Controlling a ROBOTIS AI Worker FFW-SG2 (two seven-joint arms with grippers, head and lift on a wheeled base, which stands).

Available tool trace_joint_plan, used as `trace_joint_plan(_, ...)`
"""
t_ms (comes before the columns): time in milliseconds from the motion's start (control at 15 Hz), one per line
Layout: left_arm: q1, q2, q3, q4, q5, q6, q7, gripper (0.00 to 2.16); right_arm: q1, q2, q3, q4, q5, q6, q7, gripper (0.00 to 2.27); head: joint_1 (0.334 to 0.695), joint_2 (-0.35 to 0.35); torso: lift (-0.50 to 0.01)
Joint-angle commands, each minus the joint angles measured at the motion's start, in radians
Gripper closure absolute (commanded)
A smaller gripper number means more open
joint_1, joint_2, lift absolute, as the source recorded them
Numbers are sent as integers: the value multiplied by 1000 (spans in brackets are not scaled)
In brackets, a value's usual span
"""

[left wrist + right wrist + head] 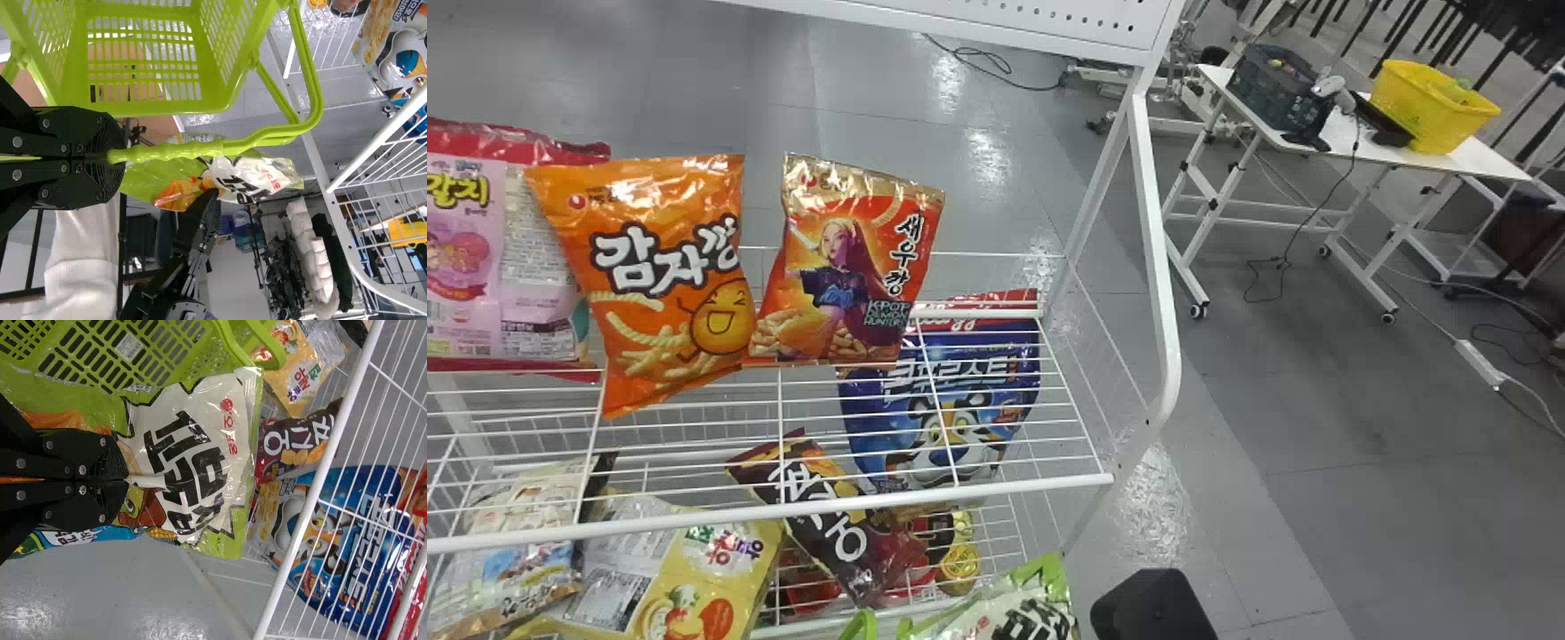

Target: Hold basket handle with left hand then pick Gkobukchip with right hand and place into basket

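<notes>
At the bottom edge of the head view is a black part of my right gripper (1152, 604), right of the green-and-white Gkobukchip bag (1032, 613). My right gripper (127, 480) is shut on the bag (193, 453), which hangs beside the green basket (127, 353) in the right wrist view. In the left wrist view, my left gripper (110, 157) is shut on the handle (180, 151) of the basket (147, 107). Past that handle are the bag (247, 179) and my right gripper (212, 200); its fingertips are partly hidden there.
A white wire rack (960, 493) stands close by. Its upper shelf carries an orange snack bag (667, 267), a red one (845, 267) and a pink one (498, 258). Lower down are a blue cereal bag (951, 418) and a brown bag (818, 516). A white table (1352, 133) stands farther off.
</notes>
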Motion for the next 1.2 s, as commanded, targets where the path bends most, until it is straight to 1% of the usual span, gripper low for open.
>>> trace_joint_plan(0, 7, -3, 0, -9, 0, 1, 0, 2111, 3, -9, 59, 19, 1, 2, 0, 2000, 695, -350, -31)
trace_joint_plan(200, 12, -3, -6, -18, 0, 1, 1, 2111, -7, -15, 137, 82, 4, 2, 0, 2000, 695, -350, -31)
trace_joint_plan(467, 15, -3, -12, -29, -2, 1, 9, 2111, -46, -15, 205, 183, 6, 2, 0, 2000, 695, -350, -31)
trace_joint_plan(733, 24, -3, -14, -38, -2, 1, 11, 2111, -109, -9, 275, 340, 6, 2, 3, 2000, 695, -350, -31)
trace_joint_plan(867, 24, -3, -15, -38, -2, 1, 11, 2111, -137, 4, 311, 395, 10, -92, 3, 2000, 695, -350, -31)
trace_joint_plan(1067, 25, -3, -21, -38, -5, 1, 11, 2111, -175, 24, 358, 478, 33, -331, 3, 2000, 695, -350, -31)
trace_joint_plan(1133, 25, -3, -23, -38, -6, 1, 11, 2111, -188, 28, 367, 498, 38, -377, 3, 2000, 695, -350, -31)
